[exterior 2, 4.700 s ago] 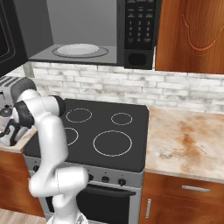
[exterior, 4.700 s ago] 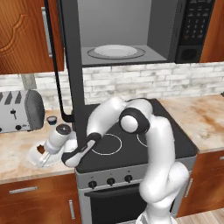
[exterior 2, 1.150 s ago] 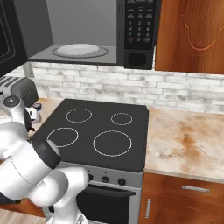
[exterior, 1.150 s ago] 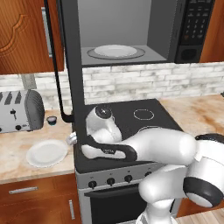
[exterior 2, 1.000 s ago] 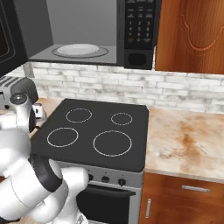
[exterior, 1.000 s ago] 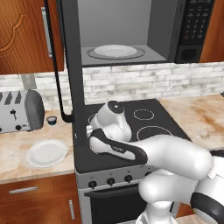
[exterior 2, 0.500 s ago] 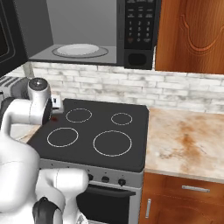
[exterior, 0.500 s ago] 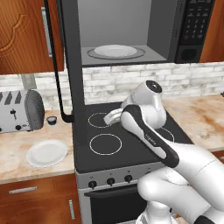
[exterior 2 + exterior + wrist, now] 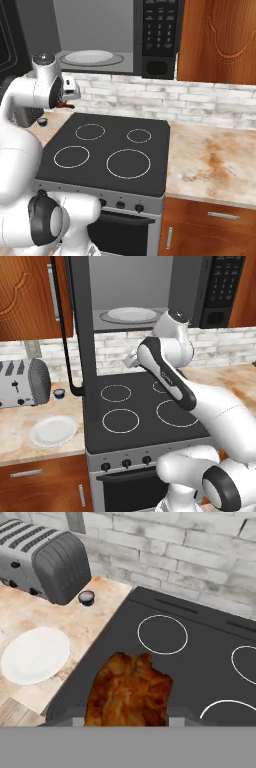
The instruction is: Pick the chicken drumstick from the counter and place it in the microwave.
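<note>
The jaws are clenched on the chicken drumstick (image 9: 129,692): in the hand view the reddish-brown meat sits right between the finger tips, its bulk reaching away from the hand along the line of the fingers. In the right base view a little dark reddish meat (image 9: 65,105) pokes out just under the gripper (image 9: 69,95), which hangs in the air above the rear left part of the stovetop (image 9: 107,150), close to the brick wall. So the drumstick is off the worktop (image 9: 20,431) and carried high.

What the coming move turns on is how the microwave (image 9: 145,291) lies from the jaws. Its door stands open, and the glass turntable (image 9: 131,315) with the pale cavity floor sits above the gripper (image 9: 132,360) and further back toward the wall. The hand is just below the cavity's front lip, judging from the left base view, so the drumstick probably has to rise and then go forward into the opening. The open door (image 9: 75,326) hangs at the left of the cavity, near the hand's path; a swing leftward could clip it.

Left behind on the worktop are a white plate (image 9: 35,654) near its front edge, a small dark cup (image 9: 86,597), and the silver toaster (image 9: 42,559) toward the back.
</note>
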### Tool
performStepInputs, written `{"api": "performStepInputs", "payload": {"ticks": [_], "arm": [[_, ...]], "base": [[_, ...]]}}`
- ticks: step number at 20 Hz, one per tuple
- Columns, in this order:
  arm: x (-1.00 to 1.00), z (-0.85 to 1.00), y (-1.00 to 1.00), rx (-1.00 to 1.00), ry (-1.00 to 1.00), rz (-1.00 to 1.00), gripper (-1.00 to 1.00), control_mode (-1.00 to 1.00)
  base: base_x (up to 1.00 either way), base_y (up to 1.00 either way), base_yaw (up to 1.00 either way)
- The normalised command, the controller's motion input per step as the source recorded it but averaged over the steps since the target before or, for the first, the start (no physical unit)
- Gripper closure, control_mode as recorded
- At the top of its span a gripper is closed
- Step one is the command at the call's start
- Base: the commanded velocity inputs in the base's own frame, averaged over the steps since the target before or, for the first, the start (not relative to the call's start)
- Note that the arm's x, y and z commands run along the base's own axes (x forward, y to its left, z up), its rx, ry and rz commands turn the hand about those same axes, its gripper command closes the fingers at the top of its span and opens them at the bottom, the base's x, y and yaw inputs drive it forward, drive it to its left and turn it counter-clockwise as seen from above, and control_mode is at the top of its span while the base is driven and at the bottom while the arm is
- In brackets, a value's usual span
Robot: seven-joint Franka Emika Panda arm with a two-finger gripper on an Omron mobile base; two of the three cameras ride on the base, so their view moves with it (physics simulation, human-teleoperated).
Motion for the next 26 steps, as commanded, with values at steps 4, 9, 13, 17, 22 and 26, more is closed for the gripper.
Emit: {"api": "performStepInputs", "payload": {"ticks": [4, 9, 13, 17, 22, 26], "arm": [[1.0, 1.0, -0.09, -0.05, -0.1, -0.02, 1.0, -1.0], [0.82, 0.95, -0.07, -0.06, -0.2, -0.01, 1.0, -1.0], [0.37, 0.96, -0.06, -0.07, -0.35, -0.04, 1.0, -1.0], [0.77, 0.42, -0.18, -0.08, -0.14, -0.1, 1.0, -1.0], [0.97, -0.04, 0.01, -0.03, 0.01, -0.07, 1.0, -1.0], [0.56, -0.21, 0.08, 0.0, 0.03, -0.05, 1.0, -1.0]], "base": [[0.0, 0.0, 0.0], [0.0, 0.0, 0.0], [0.0, 0.0, 0.0], [0.0, 0.0, 0.0], [0.0, 0.0, 0.0], [0.0, 0.0, 0.0]]}}
